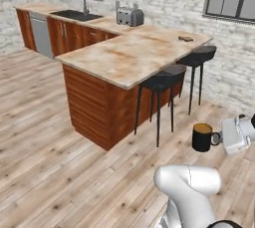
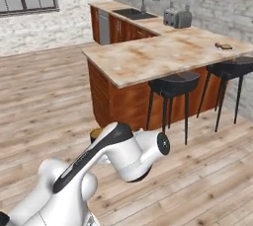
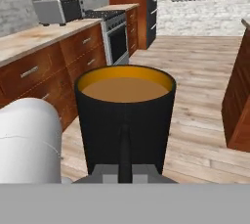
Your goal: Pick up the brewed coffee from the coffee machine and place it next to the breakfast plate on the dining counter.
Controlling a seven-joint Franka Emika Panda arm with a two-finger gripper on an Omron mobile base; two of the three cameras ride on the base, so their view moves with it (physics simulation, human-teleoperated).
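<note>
Closest to the hand camera, the black mug of brewed coffee sits upright with brown liquid up near its rim, its side handle clamped in the closed hand. From the left base camera the mug hangs in the air above the wooden floor, right of the black stools and well apart from the dining worktop. A small plate lies near that worktop's far end, beyond the chrome toaster.
</note>
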